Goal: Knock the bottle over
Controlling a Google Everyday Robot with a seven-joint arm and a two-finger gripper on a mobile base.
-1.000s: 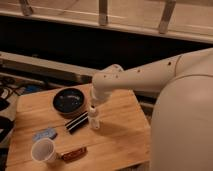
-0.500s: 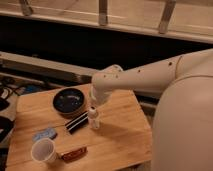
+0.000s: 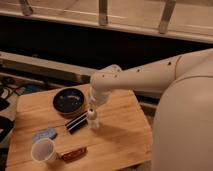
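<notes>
The bottle (image 3: 93, 119) is a small slim white one standing upright near the middle of the wooden table (image 3: 120, 140). My gripper (image 3: 92, 109) hangs from the white arm (image 3: 145, 77) directly above the bottle, right at its cap. The bottle's upper part merges with the gripper, so contact cannot be told.
A dark bowl (image 3: 69, 101) sits at the back left of the table. A black flat packet (image 3: 76, 122) lies just left of the bottle. A blue packet (image 3: 44, 134), a white cup (image 3: 43, 151) and a brown bar (image 3: 74, 155) lie at the front left.
</notes>
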